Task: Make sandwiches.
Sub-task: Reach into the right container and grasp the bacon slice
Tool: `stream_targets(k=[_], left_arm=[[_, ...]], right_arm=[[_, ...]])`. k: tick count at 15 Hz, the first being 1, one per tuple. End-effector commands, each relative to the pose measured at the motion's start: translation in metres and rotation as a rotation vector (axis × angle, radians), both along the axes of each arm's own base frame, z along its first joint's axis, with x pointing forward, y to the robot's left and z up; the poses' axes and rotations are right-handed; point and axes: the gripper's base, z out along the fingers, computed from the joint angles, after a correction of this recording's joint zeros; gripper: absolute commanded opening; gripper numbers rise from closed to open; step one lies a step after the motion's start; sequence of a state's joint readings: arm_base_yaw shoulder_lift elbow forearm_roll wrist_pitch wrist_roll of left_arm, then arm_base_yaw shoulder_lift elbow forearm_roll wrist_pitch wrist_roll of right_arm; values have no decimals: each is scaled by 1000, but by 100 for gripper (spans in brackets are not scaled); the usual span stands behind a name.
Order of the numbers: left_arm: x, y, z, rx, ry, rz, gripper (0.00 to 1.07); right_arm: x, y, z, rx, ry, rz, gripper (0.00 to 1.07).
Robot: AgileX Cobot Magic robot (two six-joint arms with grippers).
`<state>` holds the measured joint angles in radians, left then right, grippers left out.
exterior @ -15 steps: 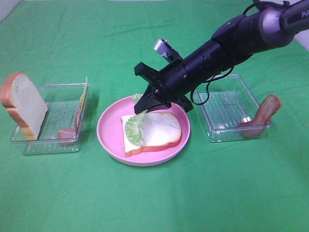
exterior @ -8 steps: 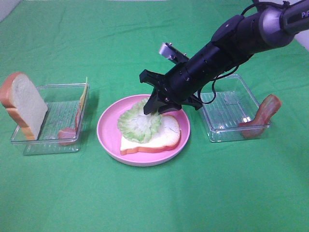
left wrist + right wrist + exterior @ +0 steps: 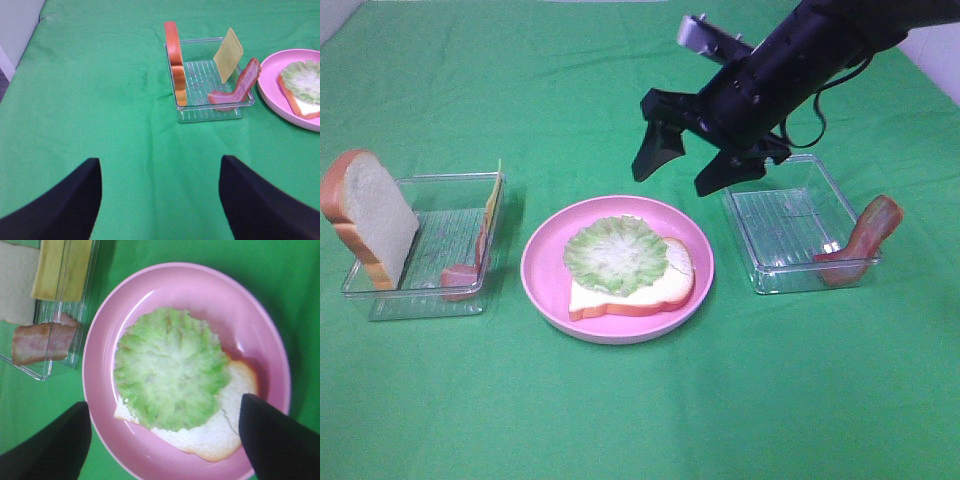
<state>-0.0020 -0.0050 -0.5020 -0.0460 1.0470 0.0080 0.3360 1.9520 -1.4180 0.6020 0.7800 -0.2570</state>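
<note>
— Where's the lettuce leaf (image 3: 616, 255)?
— I see it lying flat on the bread slice (image 3: 672, 282), in the pink plate (image 3: 542, 265) on the counter (image 3: 640, 420). My right gripper (image 3: 672, 182) hangs above it, apart, jaws wide, empty.
— And the left?
— Only its wrist camera shows the left gripper (image 3: 159, 162): spread wide, holding nothing.

A staged test bench is suggested. Toy food (image 3: 380, 220) is set out in clear trays (image 3: 445, 180) and a plate (image 3: 545, 272) on green cloth (image 3: 620, 410).
</note>
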Motion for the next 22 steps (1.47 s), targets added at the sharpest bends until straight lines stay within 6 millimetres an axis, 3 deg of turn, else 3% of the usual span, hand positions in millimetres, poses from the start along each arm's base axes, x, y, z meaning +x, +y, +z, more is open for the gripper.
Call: stream_targets(k=[1, 3, 5, 6, 7, 10, 14, 18, 19, 20, 21, 22], left_arm=[[-2, 0, 0, -2, -27, -1, 64], [-2, 0, 0, -2, -27, -1, 64], [-3, 0, 0, -4, -27, -2, 64], [-3, 0, 0, -4, -27, -2, 64], [-3, 0, 0, -4, -27, -2, 64], [-3, 0, 0, -4, -27, -2, 64], [-3, 0, 0, -4, -27, -2, 64], [-3, 0, 0, -4, -27, -2, 64], [-3, 0, 0, -4, -27, -2, 64], [-3, 0, 0, -4, -27, -2, 64], [-3, 0, 0, -4, -27, -2, 64], [-3, 0, 0, -4, -27, -2, 64]], right_arm=[[1, -33, 18, -34, 1, -39, 76], [3, -74, 33, -72, -4, -97, 76], [6, -113, 34, -148, 10, -186, 76], [7, -127, 32, -189, 26, -221, 76], [7, -127, 32, -189, 26, -221, 76], [0, -165, 27, -329, 117, -300, 76], [-5, -165, 9, -347, 174, -290, 76], [9, -167, -31, -359, 209, -294, 76], [10, -167, -33, -360, 215, -292, 74], [10, -166, -37, -361, 227, -289, 64], [10, -166, -37, -361, 227, -289, 64], [10, -166, -38, -361, 228, -289, 50]])
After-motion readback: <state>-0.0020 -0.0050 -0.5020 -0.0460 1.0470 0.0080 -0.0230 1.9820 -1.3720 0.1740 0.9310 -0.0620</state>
